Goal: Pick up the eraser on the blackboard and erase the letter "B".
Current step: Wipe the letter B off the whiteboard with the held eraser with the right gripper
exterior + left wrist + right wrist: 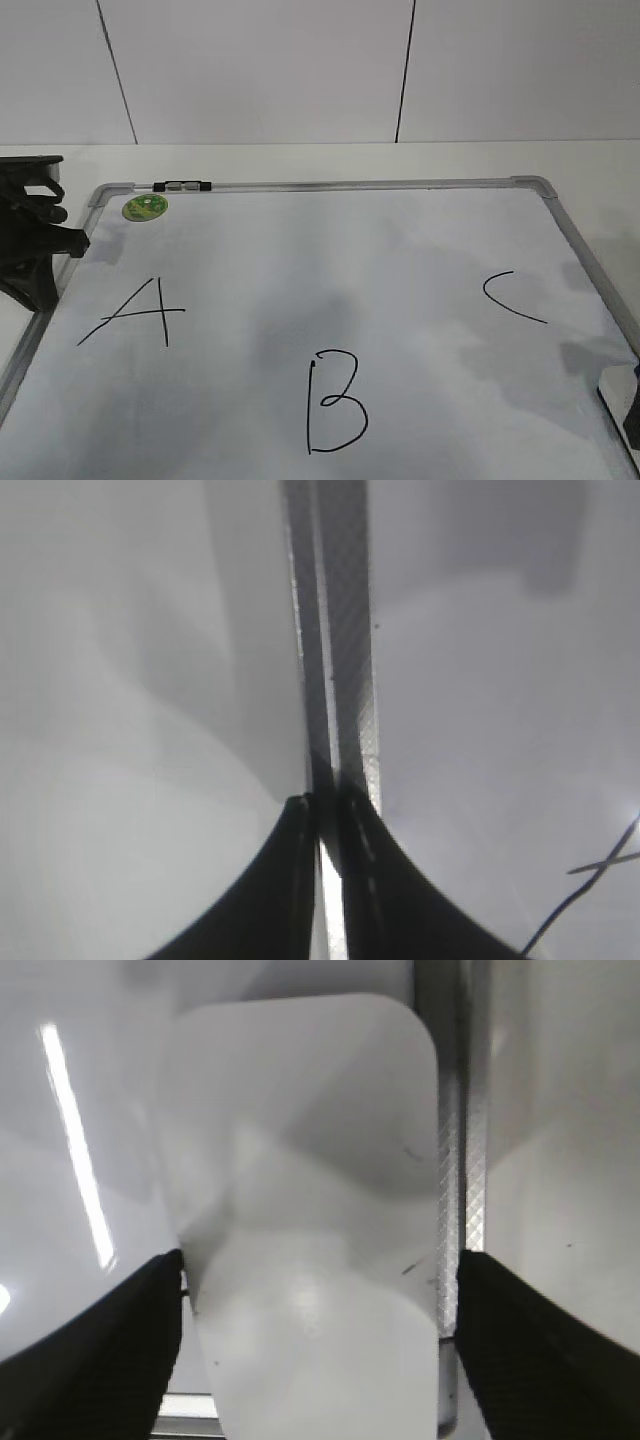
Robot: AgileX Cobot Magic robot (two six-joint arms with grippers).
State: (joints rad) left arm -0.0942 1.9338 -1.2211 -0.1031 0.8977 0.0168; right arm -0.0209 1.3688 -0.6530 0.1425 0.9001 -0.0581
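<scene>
The blackboard [420, 184] is a white board with a grey frame, lying flat. The letter "B" [335, 402] is drawn in black at its front middle. The eraser [310, 1230], a white rounded block, lies beside the board's frame rail [452, 1160] in the right wrist view. My right gripper [318, 1290] is open around it: the left finger is at its edge and the right finger stands a little off. In the exterior view only the tip of that gripper [632, 405] shows at the right edge. My left gripper [328, 805] is shut and empty over the board's left frame [335, 630].
A black "A" [135, 312] is at the left and a "C" [510, 297] at the right. A round green sticker [145, 207] and a marker [182, 186] sit at the top left corner. The left arm [30, 240] stands beside the board's left edge.
</scene>
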